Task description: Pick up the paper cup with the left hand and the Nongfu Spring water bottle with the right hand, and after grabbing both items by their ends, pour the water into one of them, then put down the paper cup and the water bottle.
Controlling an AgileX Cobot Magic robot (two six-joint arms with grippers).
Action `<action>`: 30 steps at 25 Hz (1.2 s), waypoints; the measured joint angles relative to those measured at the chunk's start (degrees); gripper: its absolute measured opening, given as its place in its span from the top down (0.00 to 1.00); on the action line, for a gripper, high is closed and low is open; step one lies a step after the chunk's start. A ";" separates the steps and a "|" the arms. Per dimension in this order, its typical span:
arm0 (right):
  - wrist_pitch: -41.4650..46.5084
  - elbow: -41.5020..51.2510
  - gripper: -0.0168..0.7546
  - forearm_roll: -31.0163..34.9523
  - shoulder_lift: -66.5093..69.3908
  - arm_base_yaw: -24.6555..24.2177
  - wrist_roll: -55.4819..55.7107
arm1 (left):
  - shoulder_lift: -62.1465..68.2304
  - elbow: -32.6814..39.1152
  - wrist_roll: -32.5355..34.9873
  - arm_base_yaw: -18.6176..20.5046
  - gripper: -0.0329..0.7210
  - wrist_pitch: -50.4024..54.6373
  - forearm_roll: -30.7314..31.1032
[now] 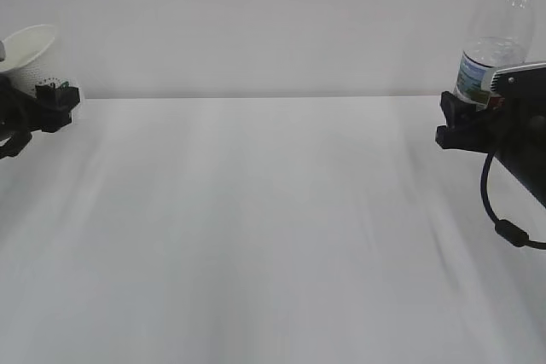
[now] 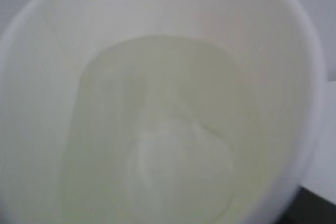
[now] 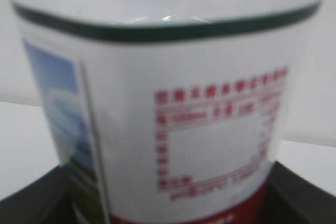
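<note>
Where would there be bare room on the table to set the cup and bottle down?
The whole white table between the left pincer holding the paper cup and the right pincer holding the Nongfu Spring water bottle looks bare; only the far edges are crowded.

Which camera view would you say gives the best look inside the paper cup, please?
The left wrist view: the paper cup fills it, mouth toward the camera, with a pale pool inside. The exterior view shows its tilted outside and only part of the inside at the left edge; the right wrist view misses it.
</note>
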 joint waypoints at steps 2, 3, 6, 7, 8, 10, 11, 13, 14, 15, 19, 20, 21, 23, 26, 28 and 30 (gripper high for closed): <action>0.00 0.00 0.30 0.00 0.00 0.00 0.00 | 1.41 0.00 1.34 0.00 0.34 -0.69 -1.33; 0.00 0.00 0.30 0.00 0.00 0.00 0.00 | 1.91 0.00 2.13 0.00 0.34 -0.82 -1.75; 0.00 0.00 0.30 0.00 0.00 0.00 0.00 | 3.41 0.00 4.61 0.00 0.34 -1.23 -2.96; 0.00 0.00 0.30 0.00 0.00 0.00 0.00 | 3.95 0.00 5.05 0.00 0.34 -1.68 -3.84; 0.00 0.00 0.30 0.00 0.00 0.00 0.00 | 4.44 0.00 5.29 0.00 0.34 -2.10 -4.41; 0.00 0.00 0.30 0.00 0.00 0.00 0.00 | 5.41 0.00 5.63 0.00 0.34 -2.89 -5.67; 0.00 0.00 0.30 0.00 0.00 0.00 0.00 | 5.98 0.00 5.76 0.00 0.34 -3.28 -6.56; 0.00 0.00 0.30 0.00 0.00 0.00 0.00 | 7.11 0.00 5.85 0.00 0.34 -4.11 -8.15; 0.00 0.00 0.30 0.00 0.00 0.00 0.00 | 7.51 0.00 6.22 0.00 0.34 -4.34 -8.84; 0.00 0.00 0.30 0.00 0.00 0.00 0.00 | 8.08 0.00 6.49 0.00 0.34 -4.58 -9.33; 0.00 0.00 0.30 0.00 0.00 0.00 0.00 | 10.37 0.00 6.98 0.00 0.34 -5.14 -9.92; 0.00 0.00 0.30 0.00 0.00 0.00 0.00 | 10.91 0.00 6.98 0.00 0.34 -5.27 -10.05; 0.00 0.00 0.30 0.00 0.00 0.00 0.00 | 11.23 0.00 7.14 0.00 0.34 -5.28 -10.20; 0.00 0.00 0.30 0.00 0.00 0.00 0.00 | 12.14 -0.02 7.79 0.00 0.34 -5.28 -10.33; 0.00 0.00 0.30 0.00 0.00 0.00 0.00 | 13.10 -0.13 8.38 0.00 0.34 -6.88 -10.70; 0.00 0.00 0.30 0.00 0.00 0.00 0.00 | 13.47 -0.15 8.52 0.00 0.34 -7.76 -10.74; 0.00 0.00 0.30 0.00 0.00 0.00 0.00 | 13.61 -0.26 8.65 0.00 0.34 -8.02 -10.83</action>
